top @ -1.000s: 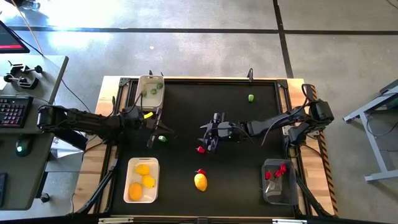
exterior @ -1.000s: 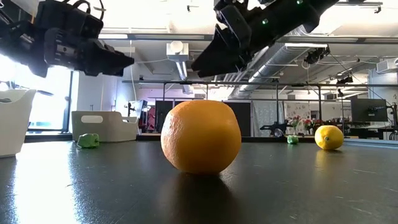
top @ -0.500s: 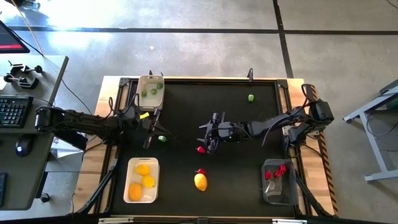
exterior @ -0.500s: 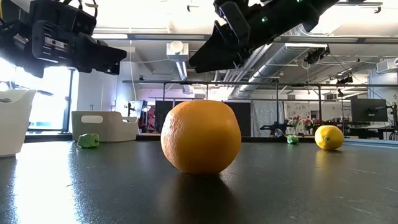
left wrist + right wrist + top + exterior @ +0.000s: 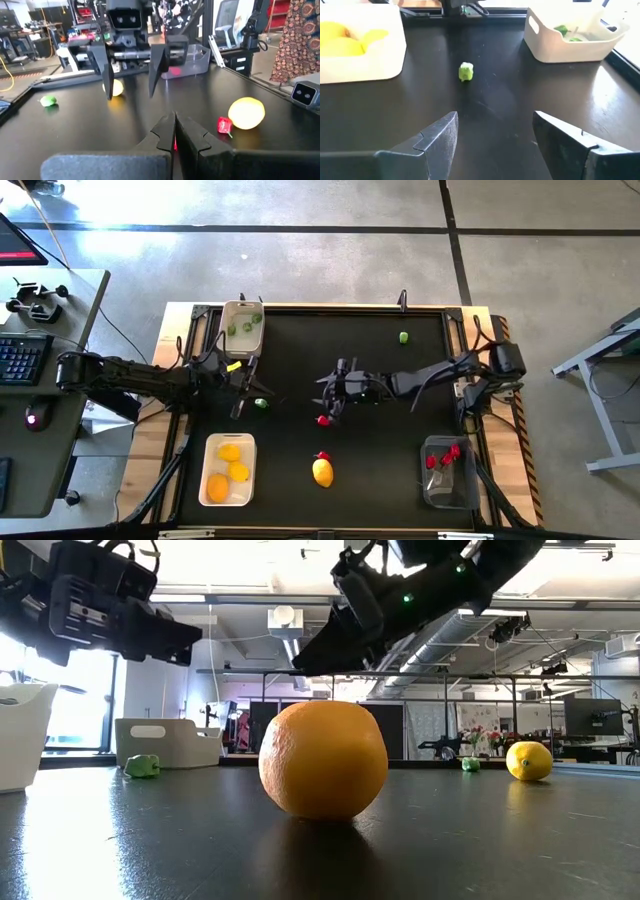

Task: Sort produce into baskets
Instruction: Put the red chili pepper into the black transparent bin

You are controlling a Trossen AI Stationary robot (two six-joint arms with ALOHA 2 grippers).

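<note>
- The desk [image 5: 380, 450] is seen in matt black, framed in pale wood.
- Yellow-orange ovals [image 5: 229, 470] are held in the white tray [image 5: 248, 442].
- Green pieces [image 5: 244, 325] are shown in the beige-white tub [image 5: 228, 308] — red pieces [image 5: 442, 456] in the greyish transparent bin [image 5: 450, 496].
- Two red pieces are set against the black.

Grey concrete floor [image 5: 330, 260], black tape lines [image 5: 300, 228]

We see the right pincer [image 5: 333, 394] has crept slightly farther from the clear bin [image 5: 449, 472], hanging open above a red piece [image 5: 322, 420].
</note>
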